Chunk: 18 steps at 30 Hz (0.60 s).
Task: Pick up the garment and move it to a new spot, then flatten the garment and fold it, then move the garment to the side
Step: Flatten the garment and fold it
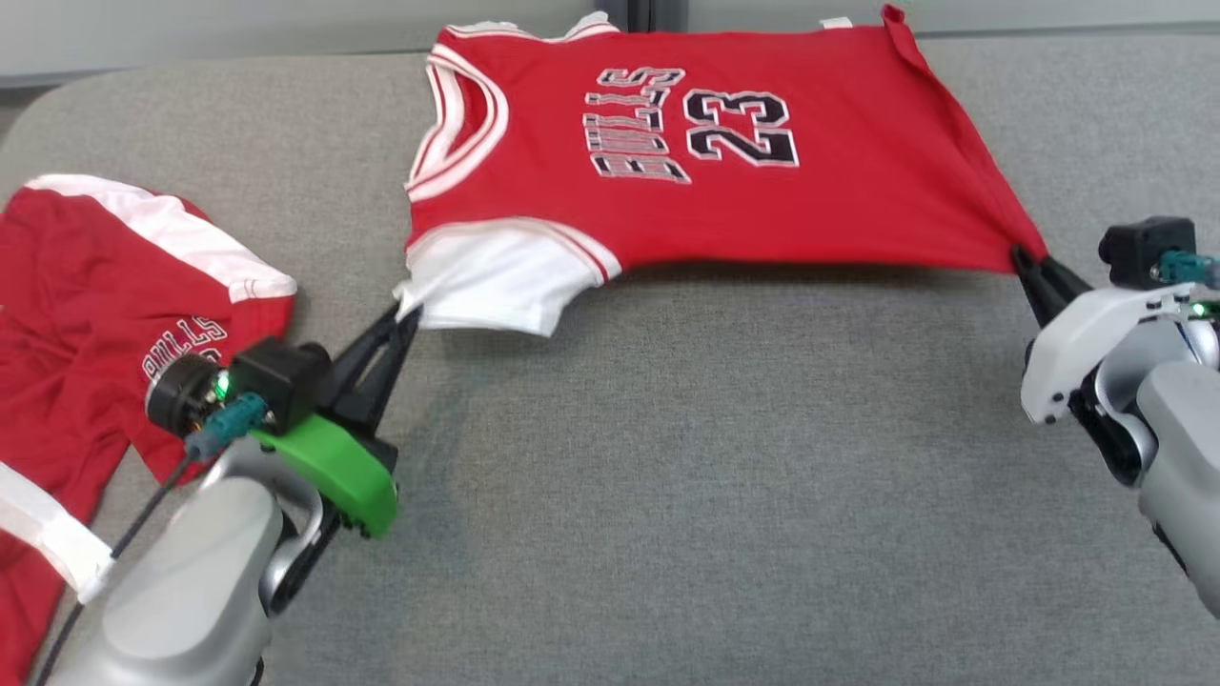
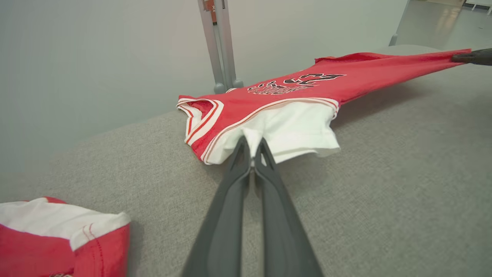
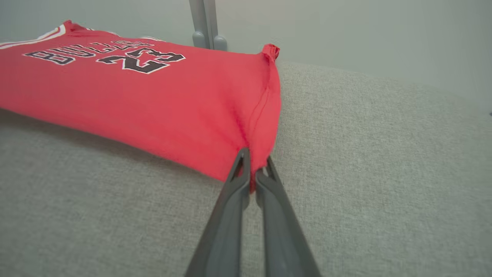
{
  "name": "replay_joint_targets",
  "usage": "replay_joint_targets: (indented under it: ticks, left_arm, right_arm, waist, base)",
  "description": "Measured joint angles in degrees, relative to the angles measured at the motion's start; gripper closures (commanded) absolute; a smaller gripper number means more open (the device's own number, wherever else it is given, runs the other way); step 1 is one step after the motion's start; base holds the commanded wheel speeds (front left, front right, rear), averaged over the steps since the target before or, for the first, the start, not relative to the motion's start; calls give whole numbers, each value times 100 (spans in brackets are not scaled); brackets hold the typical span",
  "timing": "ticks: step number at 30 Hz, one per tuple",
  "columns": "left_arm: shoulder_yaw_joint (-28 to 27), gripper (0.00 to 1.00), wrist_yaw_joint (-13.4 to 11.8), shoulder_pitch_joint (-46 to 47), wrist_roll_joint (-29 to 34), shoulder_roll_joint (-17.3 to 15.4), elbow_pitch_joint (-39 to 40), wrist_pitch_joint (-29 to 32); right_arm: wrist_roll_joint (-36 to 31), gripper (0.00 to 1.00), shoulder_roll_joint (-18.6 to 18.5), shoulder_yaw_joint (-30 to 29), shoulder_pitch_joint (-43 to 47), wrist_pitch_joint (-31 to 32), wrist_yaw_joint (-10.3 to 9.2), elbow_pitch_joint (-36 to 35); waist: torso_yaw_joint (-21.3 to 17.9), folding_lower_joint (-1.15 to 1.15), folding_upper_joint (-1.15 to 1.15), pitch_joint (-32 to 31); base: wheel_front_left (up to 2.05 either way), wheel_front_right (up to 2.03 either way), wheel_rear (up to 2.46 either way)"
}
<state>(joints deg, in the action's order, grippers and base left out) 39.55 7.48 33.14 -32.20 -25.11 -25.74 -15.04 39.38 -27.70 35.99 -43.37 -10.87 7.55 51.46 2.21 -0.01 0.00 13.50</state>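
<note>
The garment (image 1: pixel 724 200) is a red jersey with white sleeves and "BULLS 23" on it, stretched sideways across the far half of the grey table (image 1: pixel 667 495). My left gripper (image 1: pixel 408 319) is shut on the white sleeve's near corner. My right gripper (image 1: pixel 1025 259) is shut on the red hem corner at the right. In the left wrist view the left gripper (image 2: pixel 252 152) pinches the white sleeve of the garment (image 2: pixel 292 104). The right wrist view has the right gripper (image 3: pixel 252 169) clamped on the hem of the garment (image 3: pixel 153 104). The near edge hangs slightly lifted between both grips.
A second red and white piece of clothing (image 1: pixel 105 314) lies crumpled at the table's left edge, close to my left arm, and shows as the clothing (image 2: pixel 57 238) in the left wrist view. A grey post (image 2: pixel 221 46) stands behind the table. Bare grey cloth spans the near half.
</note>
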Motion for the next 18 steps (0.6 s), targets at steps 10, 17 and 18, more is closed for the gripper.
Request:
replay_joint_targets:
  ticks: [10,17,18]
  left_arm:
    - [896,100,1,-760,-732,-646,627,241]
    - [1133,100,-18,-1445,-1058,-1193,1477,637]
    - [1162,100,-42,-1550,-1079,-1279,1633,697]
  right_arm:
    - [1202,100,-906,1060,858,925,0,-848]
    - [2097,100,-1642,1501,1309,1651,0,-1673]
    - [2221,100,-1746,1537,1382,1797,0,-1748]
  waist:
    - [86,0,0,-726]
    - [92,0,0,-1067]
    - [83,0,0,-1097]
  base:
    - [0,0,0]
    - [0,0,0]
    - [0,0,0]
